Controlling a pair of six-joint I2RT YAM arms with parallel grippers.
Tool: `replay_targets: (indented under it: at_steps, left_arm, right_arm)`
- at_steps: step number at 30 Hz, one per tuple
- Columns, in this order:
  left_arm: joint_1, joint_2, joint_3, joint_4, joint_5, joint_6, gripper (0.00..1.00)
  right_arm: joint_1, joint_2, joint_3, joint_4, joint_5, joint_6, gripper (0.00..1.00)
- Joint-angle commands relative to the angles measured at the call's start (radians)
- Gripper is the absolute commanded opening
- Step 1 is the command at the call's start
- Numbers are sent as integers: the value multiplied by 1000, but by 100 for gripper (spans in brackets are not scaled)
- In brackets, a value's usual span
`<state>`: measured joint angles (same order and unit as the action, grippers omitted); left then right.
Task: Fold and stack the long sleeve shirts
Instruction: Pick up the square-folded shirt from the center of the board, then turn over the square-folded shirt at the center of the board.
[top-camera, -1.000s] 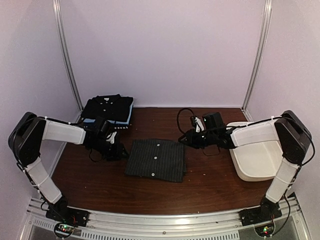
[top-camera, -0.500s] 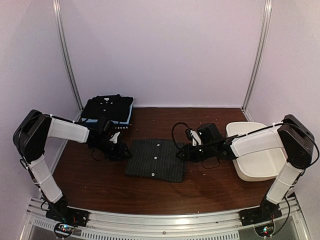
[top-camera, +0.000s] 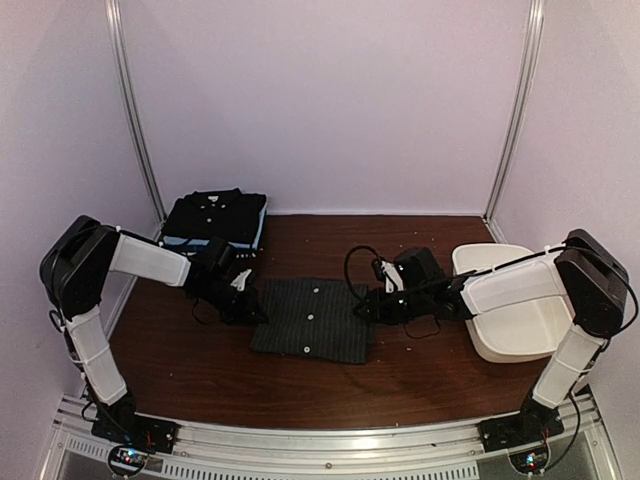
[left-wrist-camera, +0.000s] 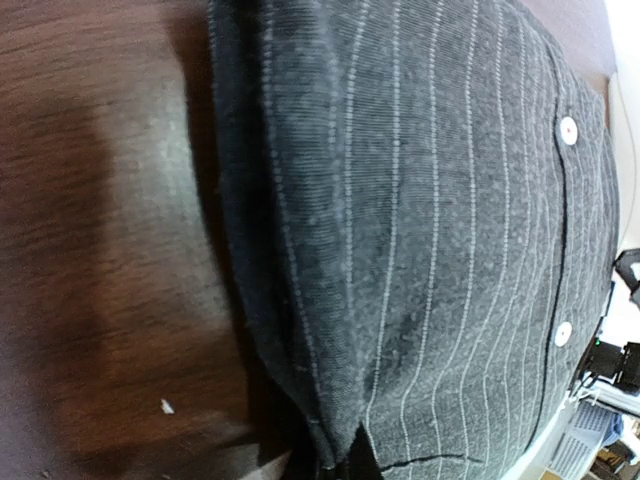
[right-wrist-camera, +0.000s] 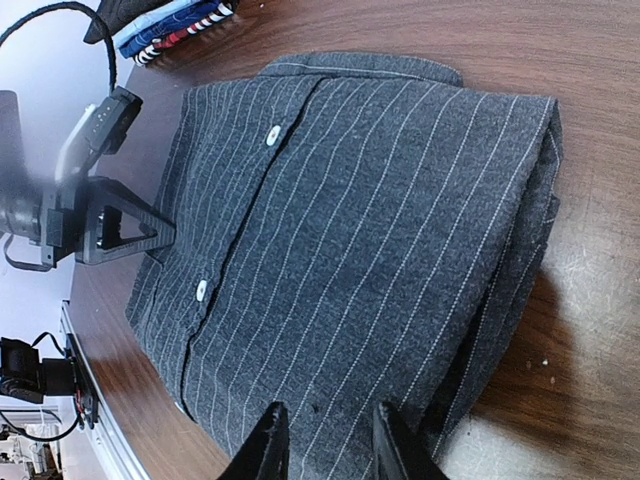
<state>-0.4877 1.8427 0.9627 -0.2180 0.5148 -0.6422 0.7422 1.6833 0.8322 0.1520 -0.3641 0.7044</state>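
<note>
**Desk contents: folded shirts, tub and two grippers**

1. Desk (top-camera: 420, 380). Dark brown wood grain, carrying every item below.

2. White tub (top-camera: 515, 335). It stands at the right side of the desk, with the right arm reaching across its far rim.

3. Pinstriped shirt (top-camera: 312, 320). Charcoal cloth with fine pale stripes, folded to a rough square. It lies flat at the middle of the desk with the button placket facing up. In the right wrist view the right-hand fold shows several layers stacked at the edge.

4. Stack of folded shirts (top-camera: 215, 215). It sits at the back left corner of the desk, well apart from the pinstriped shirt. A black collared shirt is on top, and light blue cloth shows under it.

5. Right gripper (right-wrist-camera: 335, 440). It is low at the right edge of the pinstriped shirt. The jaws are spread, and flat striped cloth shows in the gap between the two black fingertips (right-wrist-camera: 268, 445). Nothing is pinched.

6. Left gripper (top-camera: 250, 305). It is down at the left edge of the pinstriped shirt, with the jaws pressed together. Whether any cloth is caught between them cannot be told.

7. White buttons (right-wrist-camera: 272, 133). Small and round, set in a line along the placket. Two are plain in each wrist view.
</note>
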Motion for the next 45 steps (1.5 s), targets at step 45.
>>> replay_targets:
  at_steps: [45]
  left_arm:
    - [75, -406, 326, -658, -289, 252, 0]
  right_arm:
    - [186, 521, 594, -140, 76, -13, 30]
